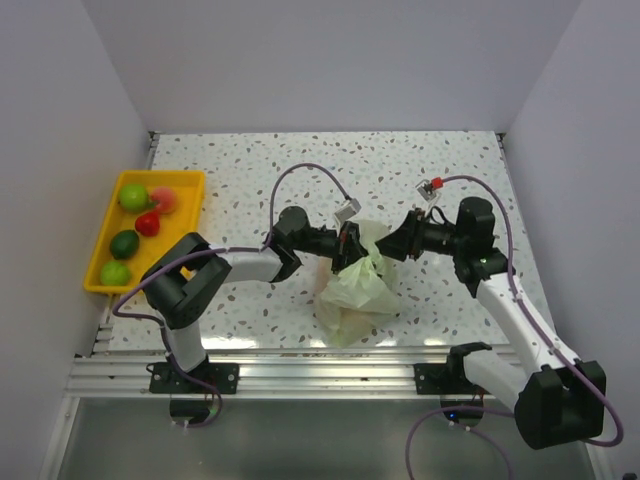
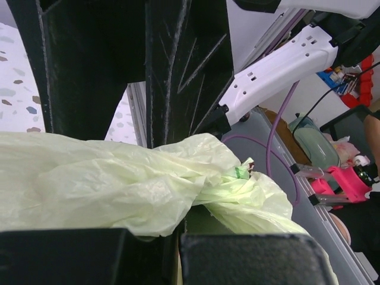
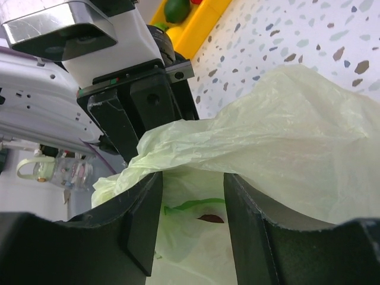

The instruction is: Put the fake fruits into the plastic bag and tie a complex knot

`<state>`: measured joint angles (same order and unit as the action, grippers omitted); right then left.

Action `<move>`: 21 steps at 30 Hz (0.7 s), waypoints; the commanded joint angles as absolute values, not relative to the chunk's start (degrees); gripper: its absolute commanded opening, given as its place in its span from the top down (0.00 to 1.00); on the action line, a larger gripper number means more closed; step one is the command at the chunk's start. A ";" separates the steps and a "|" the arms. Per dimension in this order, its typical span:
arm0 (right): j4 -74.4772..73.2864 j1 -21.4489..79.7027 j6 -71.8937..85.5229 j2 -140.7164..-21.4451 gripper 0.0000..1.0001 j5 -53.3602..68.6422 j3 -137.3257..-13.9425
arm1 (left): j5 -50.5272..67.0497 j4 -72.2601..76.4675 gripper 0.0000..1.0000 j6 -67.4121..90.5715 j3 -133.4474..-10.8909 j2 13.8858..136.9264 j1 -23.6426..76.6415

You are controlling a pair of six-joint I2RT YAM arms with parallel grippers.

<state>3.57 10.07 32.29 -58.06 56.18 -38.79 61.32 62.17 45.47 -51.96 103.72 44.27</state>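
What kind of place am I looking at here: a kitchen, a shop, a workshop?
Most likely a robotics lab test booth: a left arm and a right arm bolted to an aluminium rail, a speckled table boxed in by plain white panels, and fake fruits in a yellow tray as props.

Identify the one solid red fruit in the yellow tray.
The small red fruit in the middle of the tray, beside the pinkish-orange fruit; the three green fruits differ by colour.

No readable text, labels, numbers; plastic bag (image 3: 297, 130) print blurred
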 commanded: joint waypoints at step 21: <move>-29.83 2.81 5.35 -56.60 0.55 69.17 -45.97 | 60.47 66.18 1.00 47.20 -52.38 102.57 42.98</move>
